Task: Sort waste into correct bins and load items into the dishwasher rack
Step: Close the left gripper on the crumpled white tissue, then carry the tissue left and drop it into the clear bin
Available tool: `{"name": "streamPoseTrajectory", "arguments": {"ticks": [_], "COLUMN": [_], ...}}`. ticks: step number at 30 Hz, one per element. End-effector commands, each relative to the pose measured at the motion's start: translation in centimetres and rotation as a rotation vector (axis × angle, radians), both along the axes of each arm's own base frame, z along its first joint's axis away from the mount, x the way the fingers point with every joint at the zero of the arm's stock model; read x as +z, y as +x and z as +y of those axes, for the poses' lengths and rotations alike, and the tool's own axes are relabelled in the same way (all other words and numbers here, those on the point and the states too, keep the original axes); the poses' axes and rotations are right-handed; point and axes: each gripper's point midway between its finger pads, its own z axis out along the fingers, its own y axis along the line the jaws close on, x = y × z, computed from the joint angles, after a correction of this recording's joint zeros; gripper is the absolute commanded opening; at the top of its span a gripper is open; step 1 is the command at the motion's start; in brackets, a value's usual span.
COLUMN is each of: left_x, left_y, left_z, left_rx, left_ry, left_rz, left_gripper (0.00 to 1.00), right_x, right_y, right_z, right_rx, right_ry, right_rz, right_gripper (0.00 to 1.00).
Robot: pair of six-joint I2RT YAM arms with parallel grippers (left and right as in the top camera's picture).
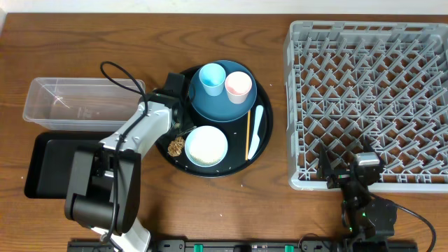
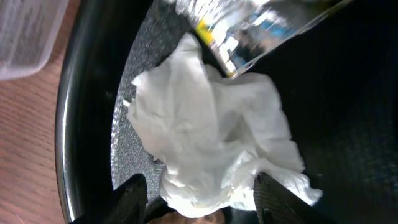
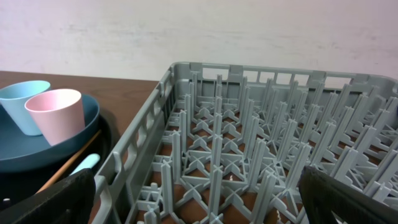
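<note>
The left arm (image 1: 140, 129) stretches forward, and the left gripper (image 2: 202, 198) points down with its jaws spread. The right gripper (image 3: 199, 208) is raised, jaws wide apart.

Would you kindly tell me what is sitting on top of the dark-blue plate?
A light-blue cup and a pink cup stand upright on the dark-blue plate. The rest of its face looks bare; what lies beneath the cups is hidden.

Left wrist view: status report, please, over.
Left claw open, straddling white tissue on round black tray. Right claw open at rack edge. Plastic wrapper lies against tissue.
</note>
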Motion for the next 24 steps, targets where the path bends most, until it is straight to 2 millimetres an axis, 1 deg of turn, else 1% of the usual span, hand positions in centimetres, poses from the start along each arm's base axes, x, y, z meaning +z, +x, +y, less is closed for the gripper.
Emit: {"name": "streamPoseTrajectory", "arguments": {"ticks": [1,2,3,4,5,8,10,12,13,14,15,16,19,20,21,24], "left_x": [-0.7,-0.7,-0.7,-0.7,-0.7,-0.3,0.6,1.7,2.4,3.5,4.1,4.9,7.9,9.2,10.1,13.2], "left_y": [-0.5,-0.5,-0.5,-0.6,-0.5,-0.1,0.2,0.4,0.6,0.9,1.0,1.1,1.5,1.5,1.6,1.7], "left_z": [0.5,0.5,0.5,0.5,0.5,0.4,0.3,0.3,0.2,0.2,0.2,0.1,0.1,0.0,0.0,0.8], "left_rx": [-0.002,-0.002,-0.002,-0.002,-0.002,-0.002,-0.010,-0.035,-0.043,-0.042,-0.041,-0.041,-0.039,-0.039,-0.038,-0.019], "left_ry": [0.025,0.025,0.025,0.025,0.024,0.021,0.018,0.018,0.016,0.009,0.004,0.000,-0.021,-0.029,-0.034,-0.019], "left_rz": [0.013,0.014,0.014,0.014,0.012,-0.001,-0.017,-0.037,-0.053,-0.086,-0.106,-0.128,-0.217,-0.256,-0.280,-0.379], "left_gripper": [0.56,0.55,0.45,0.38,0.34,0.27,0.23,0.13,0.10,0.07,0.06,0.06,0.06,0.06,0.06,0.06], "right_x": [-0.1,-0.1,-0.1,-0.1,-0.1,-0.1,-0.1,-0.1,-0.1,-0.1,-0.1,-0.1,-0.1,-0.1,-0.1,-0.1], "right_y": [0.0,0.0,0.0,0.0,0.0,0.0,0.0,0.0,0.0,0.0,0.0,0.0,0.0,0.0,0.0,0.0], "right_z": [0.1,0.1,0.1,0.1,0.1,0.1,0.1,0.1,0.1,0.1,0.1,0.1,0.1,0.1,0.1,0.1], "right_rx": [0.003,0.003,0.003,0.003,0.002,0.002,0.003,0.003,0.003,0.003,0.003,0.003,0.003,0.003,0.003,0.003], "right_ry": [-0.009,-0.009,-0.009,-0.009,-0.009,-0.009,-0.009,-0.009,-0.009,-0.009,-0.009,-0.009,-0.009,-0.009,-0.009,-0.009], "right_rz": [0.004,0.004,0.004,0.004,0.004,0.004,0.004,0.004,0.004,0.004,0.004,0.004,0.004,0.004,0.004,0.004], "right_gripper": [0.99,0.99,0.99,0.99,0.99,0.99,0.99,0.99,0.99,0.99,0.99,0.99,0.99,0.99,0.99,0.99]}}
